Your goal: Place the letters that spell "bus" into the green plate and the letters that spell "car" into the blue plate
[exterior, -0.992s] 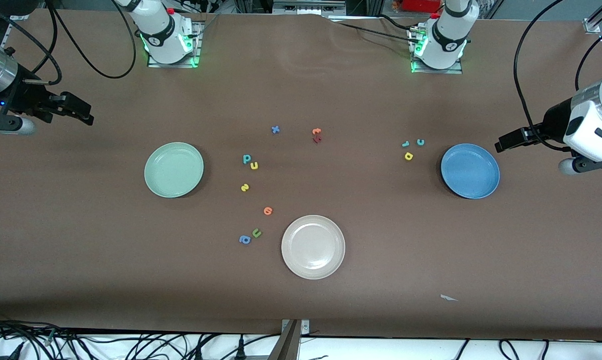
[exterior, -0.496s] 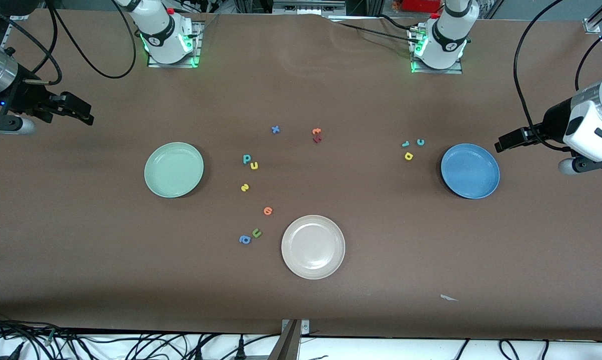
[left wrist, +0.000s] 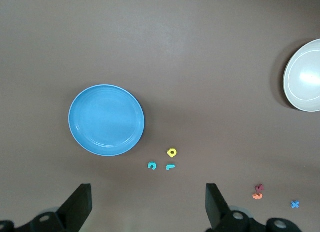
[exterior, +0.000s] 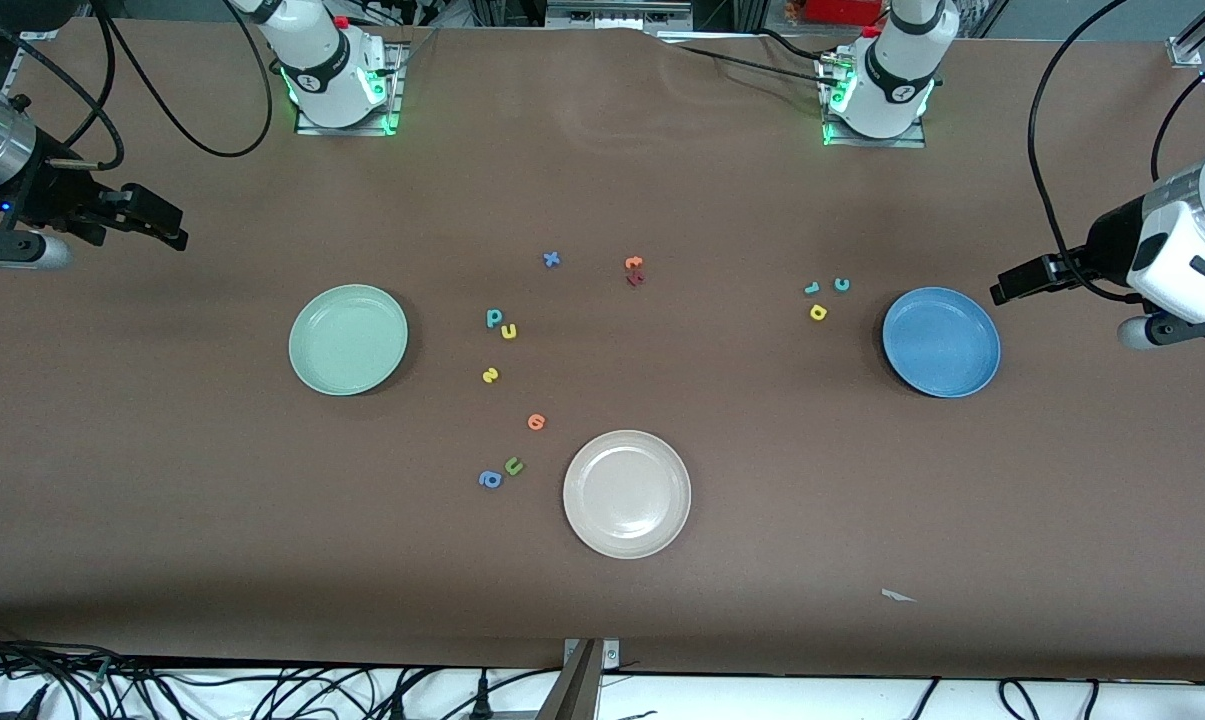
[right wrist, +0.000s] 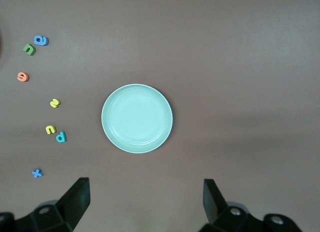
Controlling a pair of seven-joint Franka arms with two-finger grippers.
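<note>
Nothing has moved: left gripper point(exterior: 1007, 288) and right gripper point(exterior: 167, 228) wait spread wide, empty, over bare table; green plate point(exterior: 348, 339) and blue plate point(exterior: 940, 341) lie empty, round, shallow-rimmed.

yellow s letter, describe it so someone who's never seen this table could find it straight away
Start at the green plate toward the right arm's end of the table. Beside it, toward the table's middle, sits a loose run of small foam letters. The yellow s lies alone there, nearer the front camera than the touching teal b and yellow u, farther than the orange round letter, and it is the curviest yellow piece.
</note>
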